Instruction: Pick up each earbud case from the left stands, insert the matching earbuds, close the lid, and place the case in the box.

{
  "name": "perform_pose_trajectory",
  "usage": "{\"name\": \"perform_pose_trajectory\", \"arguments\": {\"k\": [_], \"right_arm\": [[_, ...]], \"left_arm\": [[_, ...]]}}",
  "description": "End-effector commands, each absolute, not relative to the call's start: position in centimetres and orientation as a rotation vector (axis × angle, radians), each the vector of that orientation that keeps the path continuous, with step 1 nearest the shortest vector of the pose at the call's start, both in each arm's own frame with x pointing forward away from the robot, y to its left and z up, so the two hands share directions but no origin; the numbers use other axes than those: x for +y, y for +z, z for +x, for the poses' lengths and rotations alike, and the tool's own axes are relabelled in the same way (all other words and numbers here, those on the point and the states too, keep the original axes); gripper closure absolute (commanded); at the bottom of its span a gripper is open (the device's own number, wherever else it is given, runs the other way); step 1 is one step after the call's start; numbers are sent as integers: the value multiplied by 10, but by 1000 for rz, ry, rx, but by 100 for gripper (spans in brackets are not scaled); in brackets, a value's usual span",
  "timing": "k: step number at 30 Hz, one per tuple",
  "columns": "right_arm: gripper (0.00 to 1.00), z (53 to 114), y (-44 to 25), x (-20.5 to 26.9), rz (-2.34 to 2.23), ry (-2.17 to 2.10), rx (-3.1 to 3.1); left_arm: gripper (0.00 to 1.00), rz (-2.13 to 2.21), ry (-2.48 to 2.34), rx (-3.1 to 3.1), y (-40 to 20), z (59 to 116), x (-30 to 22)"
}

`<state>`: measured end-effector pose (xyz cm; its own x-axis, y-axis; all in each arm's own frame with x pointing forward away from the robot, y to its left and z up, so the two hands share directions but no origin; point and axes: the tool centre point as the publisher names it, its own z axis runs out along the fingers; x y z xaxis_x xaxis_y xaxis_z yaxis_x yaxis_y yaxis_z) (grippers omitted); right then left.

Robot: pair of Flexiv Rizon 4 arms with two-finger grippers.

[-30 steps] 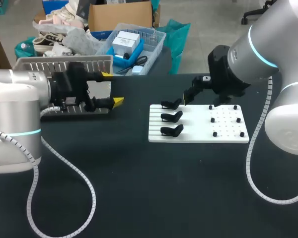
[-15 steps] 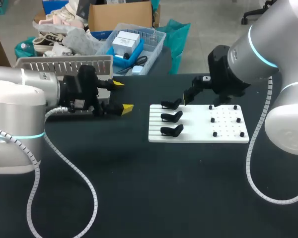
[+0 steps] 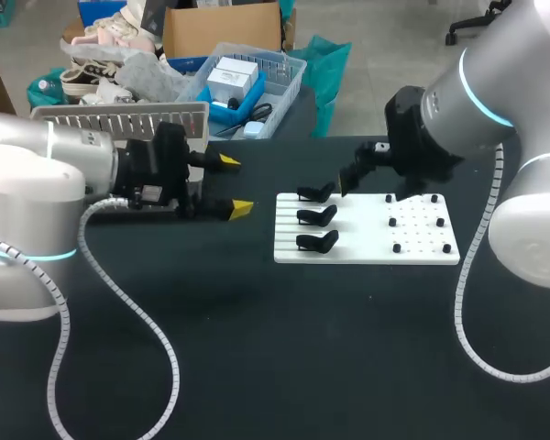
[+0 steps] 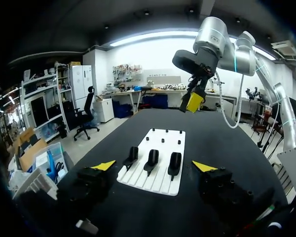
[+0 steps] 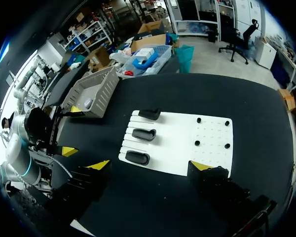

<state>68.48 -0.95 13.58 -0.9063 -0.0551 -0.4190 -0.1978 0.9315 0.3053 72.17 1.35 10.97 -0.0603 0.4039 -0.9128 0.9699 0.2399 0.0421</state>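
Three black earbud cases [image 3: 317, 216] sit in a column on the left half of a white board [image 3: 367, 234]. Small black earbuds [image 3: 396, 247] stand on pegs on its right half. My left gripper [image 3: 234, 185] hovers open just left of the board, pointing at it. In the left wrist view the cases [image 4: 151, 159] lie ahead of the left gripper [image 4: 154, 166]. My right gripper [image 3: 346, 180] hangs over the board's far edge, near the farthest case. In the right wrist view the right gripper [image 5: 149, 166] is open above the board [image 5: 182, 145], cases [image 5: 144, 134] and earbuds [image 5: 197, 143].
A grey slatted basket [image 3: 119, 119] stands at the table's far left, behind my left arm. A clear bin [image 3: 284, 78] with boxes sits at the far edge. The dark tabletop [image 3: 302, 348] stretches in front of the board.
My left gripper has moved right, from beside the basket toward the white board. The right arm has kept still.
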Motion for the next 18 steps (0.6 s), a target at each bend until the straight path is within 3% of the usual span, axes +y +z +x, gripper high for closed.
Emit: {"name": "perform_pose_trajectory", "arguments": {"k": [1,18], "right_arm": [[0,681,131,-14,-154,446,2695],[0,682,115,-33,-28,347,2745]], "left_arm": [[0,1328,-825,1621,109,725,17],[0,1358,-853,1616,114,731,39]]}}
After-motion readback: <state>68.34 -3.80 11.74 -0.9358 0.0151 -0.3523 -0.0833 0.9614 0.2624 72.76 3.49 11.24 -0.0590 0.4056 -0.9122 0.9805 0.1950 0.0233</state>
